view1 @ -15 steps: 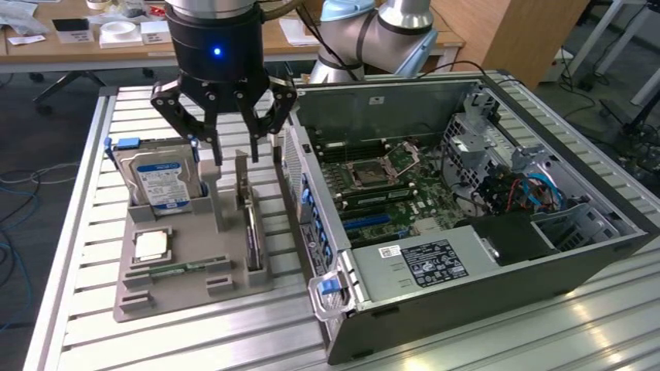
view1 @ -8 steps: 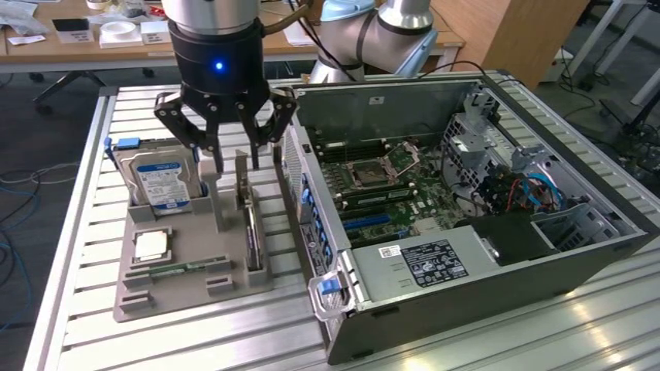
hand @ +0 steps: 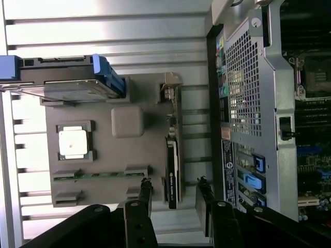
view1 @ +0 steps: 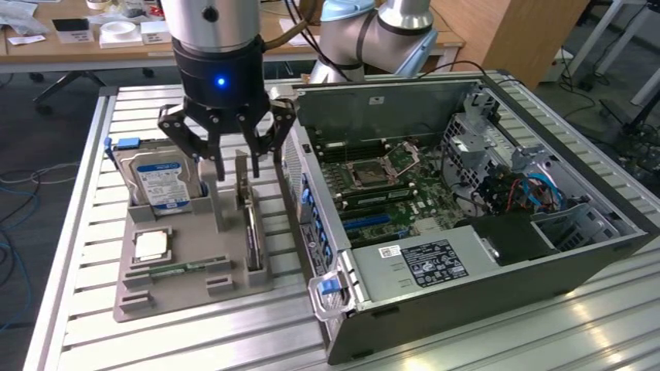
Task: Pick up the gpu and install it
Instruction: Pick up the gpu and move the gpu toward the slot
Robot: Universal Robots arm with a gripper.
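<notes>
i see the gripper spread open and holding nothing, its fingers on either side of the gpu without touching it. the gpu stands on edge in the grey tray at the exterior view's left, between the hard drive and the open case.

Silver arm with seemingly pale-blue joint caps; black linked-finger claw bearing a blue light
</notes>
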